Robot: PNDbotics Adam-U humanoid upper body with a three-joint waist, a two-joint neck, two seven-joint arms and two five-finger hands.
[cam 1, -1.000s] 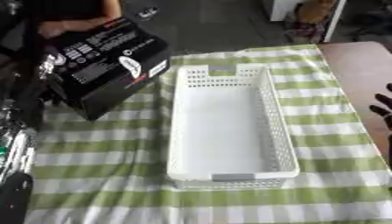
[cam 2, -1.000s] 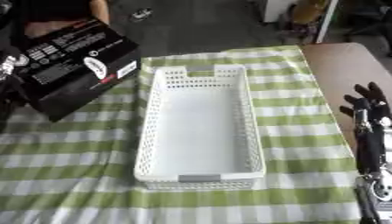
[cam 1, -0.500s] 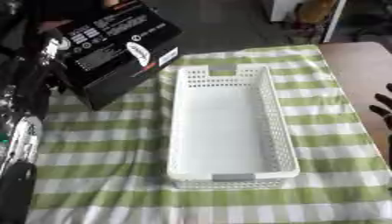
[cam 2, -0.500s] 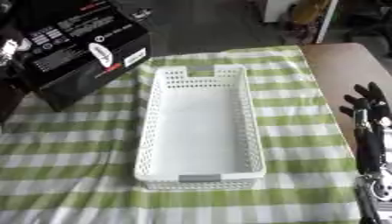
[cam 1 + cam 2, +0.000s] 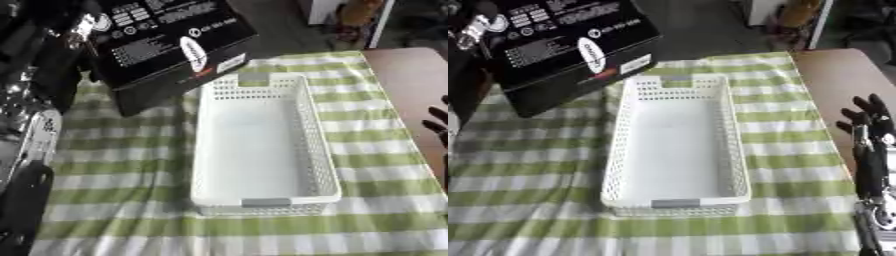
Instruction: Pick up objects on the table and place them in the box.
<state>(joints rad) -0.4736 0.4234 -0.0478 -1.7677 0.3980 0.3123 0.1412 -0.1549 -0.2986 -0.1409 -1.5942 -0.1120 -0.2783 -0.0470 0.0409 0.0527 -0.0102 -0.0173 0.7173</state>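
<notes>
Up and rightward goes the black printed cardboard carton, grasped by the left hand at upper left. It needs levelling over the white perforated plastic basket before lowering; the right hand idles, fingers relaxed, at the right edge.

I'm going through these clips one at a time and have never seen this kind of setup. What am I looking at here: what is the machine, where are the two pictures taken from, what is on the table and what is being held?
Both pictures come from a stereo camera in a humanoid robot's head, looking down at its work: one from the left eye, one from the right, at the same moment. A person drives the robot.

The table has a green and white checked cloth. In the middle lies a white plastic basket with perforated walls; nothing is in it.

The robot's left hand, black and silver, comes in at the upper left and holds up a black box with white printing, tilted in the air at the basket's far left corner.

The right hand rests idle at the right edge, fingers straight and pointing up, holding nothing.
</notes>
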